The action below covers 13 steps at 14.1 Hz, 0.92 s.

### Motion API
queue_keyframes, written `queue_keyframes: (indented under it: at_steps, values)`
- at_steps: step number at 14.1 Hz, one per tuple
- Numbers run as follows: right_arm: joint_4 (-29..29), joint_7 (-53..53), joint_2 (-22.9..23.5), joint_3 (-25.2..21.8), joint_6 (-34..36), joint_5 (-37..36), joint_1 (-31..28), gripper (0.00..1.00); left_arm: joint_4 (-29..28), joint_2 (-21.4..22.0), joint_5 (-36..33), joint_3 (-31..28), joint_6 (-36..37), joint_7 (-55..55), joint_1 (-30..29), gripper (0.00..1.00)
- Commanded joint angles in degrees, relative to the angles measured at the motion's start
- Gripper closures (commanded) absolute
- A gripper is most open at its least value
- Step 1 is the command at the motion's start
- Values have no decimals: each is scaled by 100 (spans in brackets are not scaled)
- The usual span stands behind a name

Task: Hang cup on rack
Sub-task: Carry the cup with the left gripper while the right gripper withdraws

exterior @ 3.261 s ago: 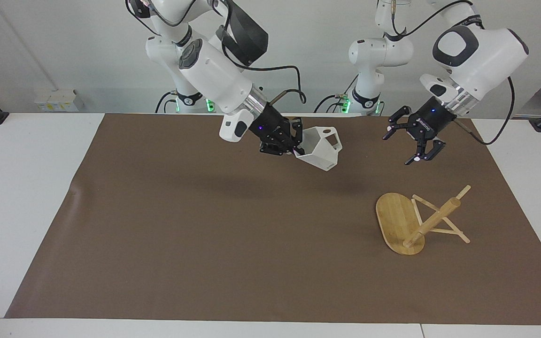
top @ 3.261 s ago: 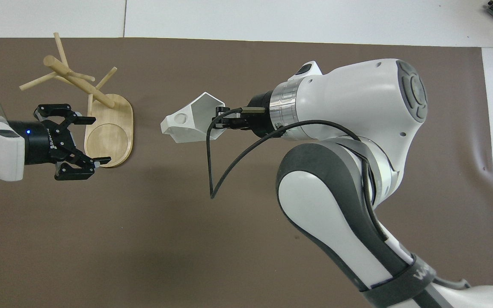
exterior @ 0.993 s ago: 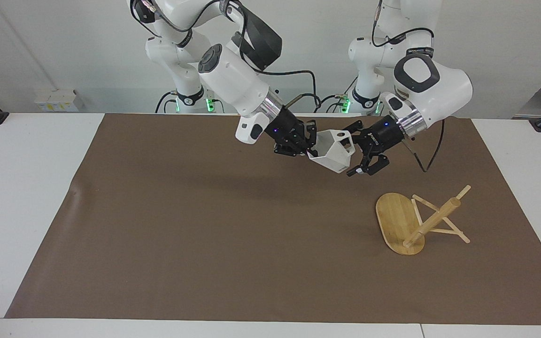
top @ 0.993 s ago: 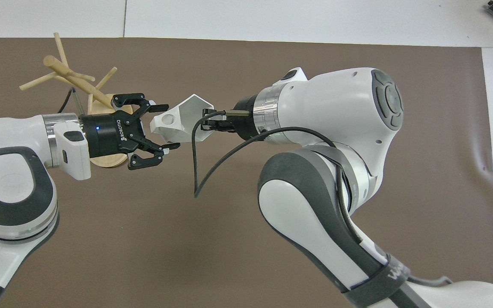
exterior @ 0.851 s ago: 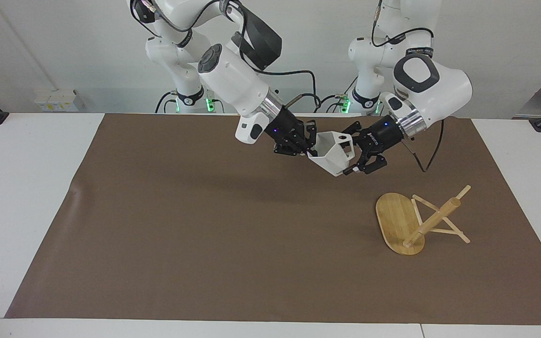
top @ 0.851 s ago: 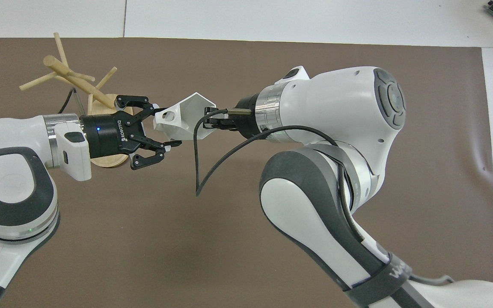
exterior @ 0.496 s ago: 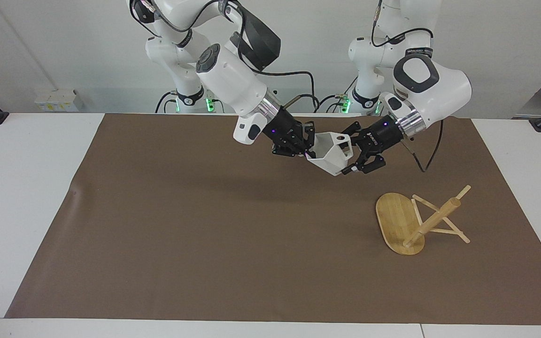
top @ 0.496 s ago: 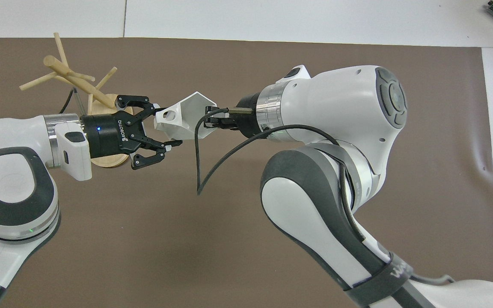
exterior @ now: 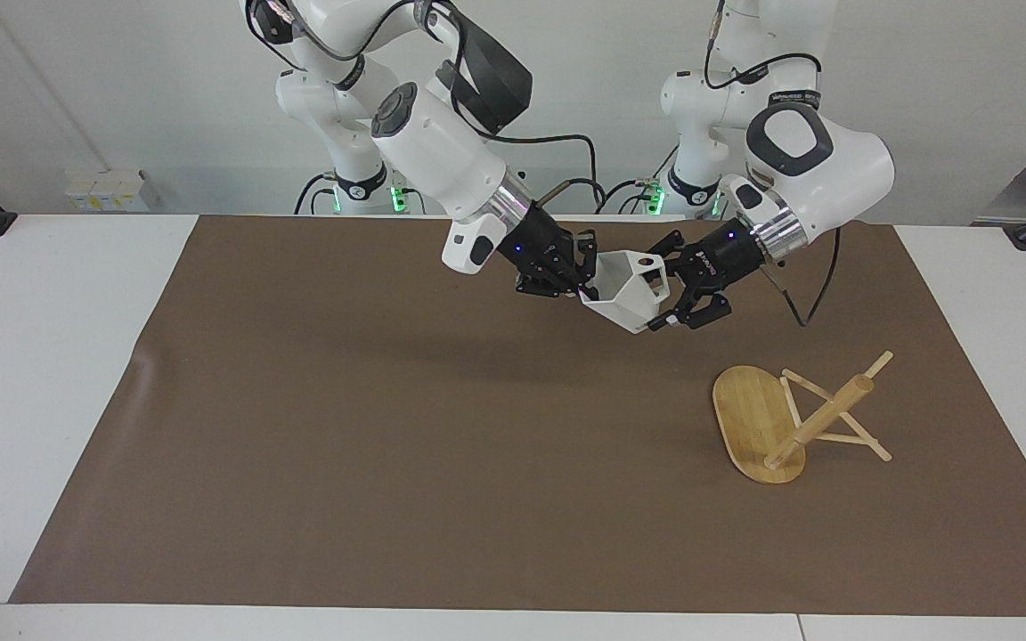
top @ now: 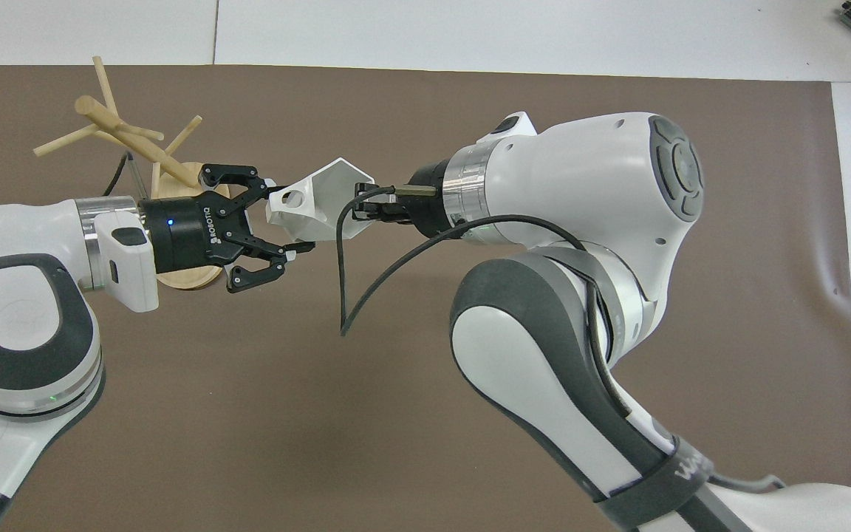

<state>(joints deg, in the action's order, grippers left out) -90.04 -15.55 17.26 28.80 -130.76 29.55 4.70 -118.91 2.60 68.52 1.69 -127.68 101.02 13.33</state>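
The white faceted cup (exterior: 627, 292) (top: 316, 205) hangs in the air over the brown mat, held between both arms. My right gripper (exterior: 582, 287) (top: 357, 210) is shut on its rim wall. My left gripper (exterior: 661, 299) (top: 286, 218) is shut on the cup's handle end, one finger above it and one below. The bamboo rack (exterior: 820, 418) (top: 130, 140) stands upright on the mat toward the left arm's end, its oval base (exterior: 749, 418) flat and its post and pegs rising from it. In the overhead view my left wrist covers most of the base.
A brown mat (exterior: 388, 427) covers the white table (exterior: 32, 356). A black cable (top: 351, 281) loops down from my right wrist below the cup.
My left arm swung in from above the rack's end of the mat to the cup, and in the last second its fingers closed on the handle end. The right gripper kept its hold, shifting slightly.
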Motion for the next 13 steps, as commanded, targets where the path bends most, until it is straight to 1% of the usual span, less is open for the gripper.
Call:
queue_keyframes:
  at_steps: [1, 6, 8, 9, 11, 13]
  values:
    - [22, -141, -11, 108, 51, -80, -31, 0, 25, -14, 197, -54, -117, 40, 126, 100]
    - [4, -176, -161, 82, 138, -151, -48, 0, 25, -14, 197, -54, -117, 31, 117, 100]
    - [4, -167, -275, 12, 313, -151, -83, 0, 25, -14, 197, -54, -126, 31, 117, 100]
    - [-5, -167, -380, -58, 453, -151, -110, 0, 25, -14, 197, -63, -117, 31, 117, 100]
    - [-5, -115, -608, -356, 744, -151, -110, 0, 8, -6, 197, -63, -117, 40, 117, 100]
    - [-31, -114, -784, -611, 859, -151, -110, 0, -62, 21, 197, -80, -126, 58, 100, 100]
